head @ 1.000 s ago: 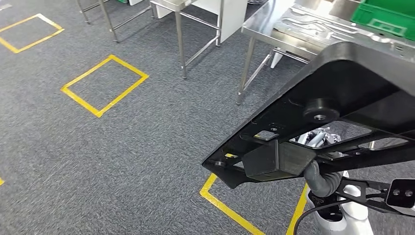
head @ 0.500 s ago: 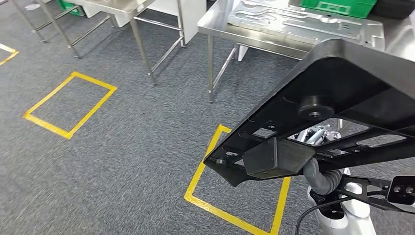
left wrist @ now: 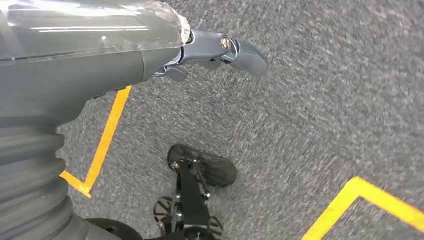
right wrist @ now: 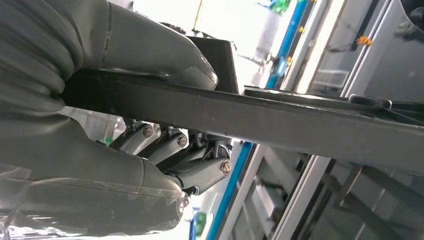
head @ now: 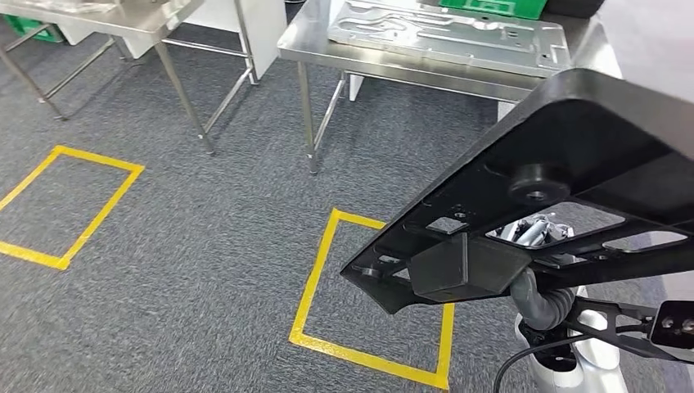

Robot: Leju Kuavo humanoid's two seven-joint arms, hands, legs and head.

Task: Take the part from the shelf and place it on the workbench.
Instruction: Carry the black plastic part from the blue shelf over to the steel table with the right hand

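Ahead, a stainless-steel surface (head: 425, 70) on thin legs stands at the far side of the grey carpet (head: 188, 246), with a flat pressed metal sheet (head: 446, 37) lying on its top and a green crate (head: 491, 7) at its far edge. A second steel table (head: 123, 16) stands just to its left, beside a white panel (head: 262, 20). Yellow tape squares (head: 368, 303) mark the carpet, one close in front of the steel legs and another further left. The black part (head: 565, 164), a broad plastic panel with cut-outs and a round boss, is held up in the air near the camera, well apart from the surface. The right robot hand (right wrist: 165, 150) is clamped on it, thumb on one face of the panel's edge and fingers (right wrist: 200, 167) on the other. The left robot hand (left wrist: 215, 50) hangs over the carpet holding nothing, one dark finger stretched out; how the rest of its fingers lie I cannot tell.
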